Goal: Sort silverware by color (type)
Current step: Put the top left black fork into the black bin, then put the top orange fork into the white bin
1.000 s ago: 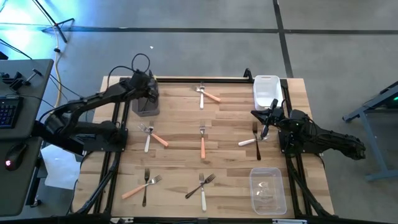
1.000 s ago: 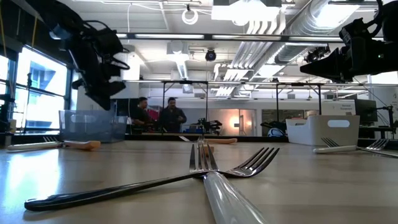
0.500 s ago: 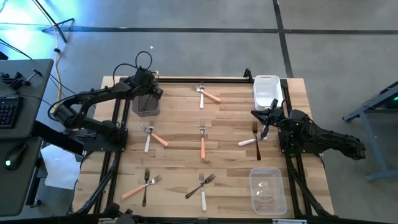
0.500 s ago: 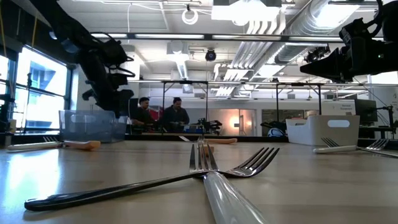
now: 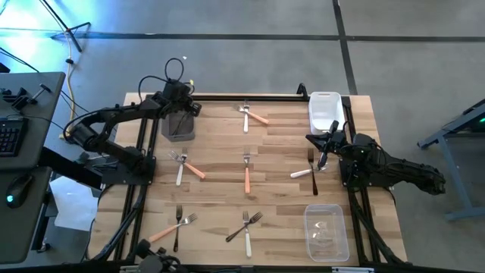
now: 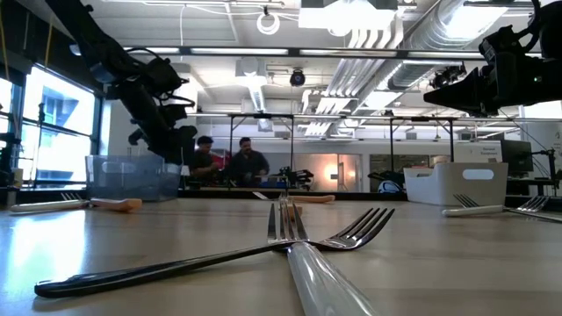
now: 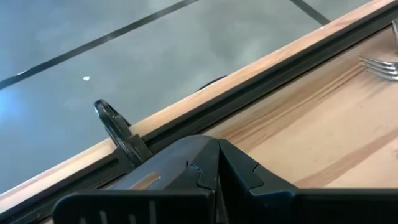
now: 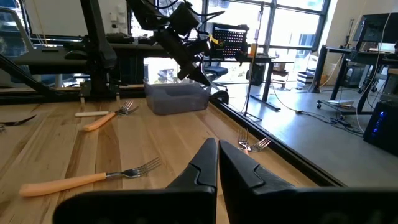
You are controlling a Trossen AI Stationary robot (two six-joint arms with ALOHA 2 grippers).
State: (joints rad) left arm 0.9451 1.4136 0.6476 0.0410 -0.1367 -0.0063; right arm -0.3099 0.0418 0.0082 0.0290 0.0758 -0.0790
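Note:
Small forks lie flat on the wooden table in crossed pairs: white and orange at the far middle (image 5: 251, 114), white and orange left of centre (image 5: 184, 164), dark and white by the right arm (image 5: 309, 169), orange and dark near left (image 5: 174, 225), dark and white near middle (image 5: 246, 225) (image 6: 290, 241). A single orange fork (image 5: 247, 174) lies at the centre. My left gripper (image 5: 187, 106) (image 7: 217, 149) is shut and empty, above the far edge of the grey bin (image 5: 176, 125). My right gripper (image 5: 323, 161) (image 8: 217, 149) is shut and empty, hovering beside the dark and white pair.
A white bin (image 5: 324, 110) stands at the far right corner and a clear bin (image 5: 326, 230) at the near right. A black rail (image 7: 261, 74) runs along the table's far edge. People (image 6: 230, 162) stand in the room beyond the table.
My left gripper has moved from over the middle of the grey bin toward the table's far edge and has sunk lower, while its arm has drawn back and turned. The right arm and the forks have kept still.

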